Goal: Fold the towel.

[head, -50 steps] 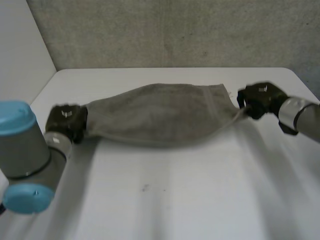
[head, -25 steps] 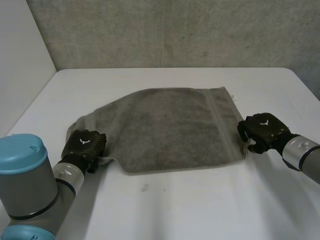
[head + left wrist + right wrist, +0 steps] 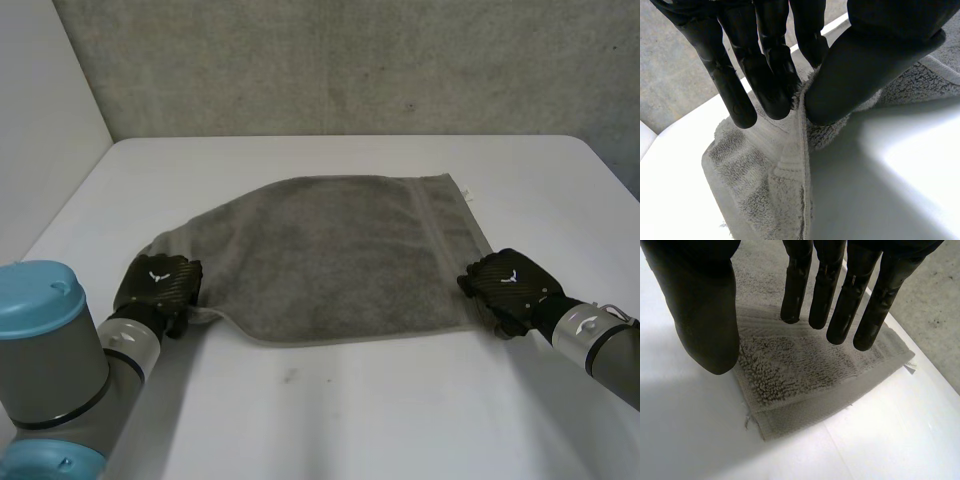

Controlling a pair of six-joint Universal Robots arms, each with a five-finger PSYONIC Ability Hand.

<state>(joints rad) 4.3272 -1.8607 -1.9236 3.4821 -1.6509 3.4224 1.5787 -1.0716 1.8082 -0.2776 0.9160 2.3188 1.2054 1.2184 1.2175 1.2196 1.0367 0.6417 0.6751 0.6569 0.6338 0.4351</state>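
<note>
The grey towel (image 3: 330, 258) (image 3: 765, 190) (image 3: 805, 375) lies spread across the middle of the white table (image 3: 350, 420). Its right side lies flat and square, and its left side narrows and bunches toward the near left corner. A second ago it hung stretched in the air between the two hands, farther back. Half a second ago it was already down, and its outline has hardly changed since.

The left hand (image 3: 158, 285) (image 3: 865, 65) is at the near left corner. Its fingers (image 3: 765, 75) and thumb are pressed together on the towel's hem, pinching a raised fold of cloth. It has slid slightly outward and away from the robot.

The right hand (image 3: 508, 290) (image 3: 707, 305) is at the near right corner, with its fingers (image 3: 840, 300) straight and spread away from the thumb and nothing between them. The corner lies flat on the table beneath it. It has moved a little nearer the robot.
</note>
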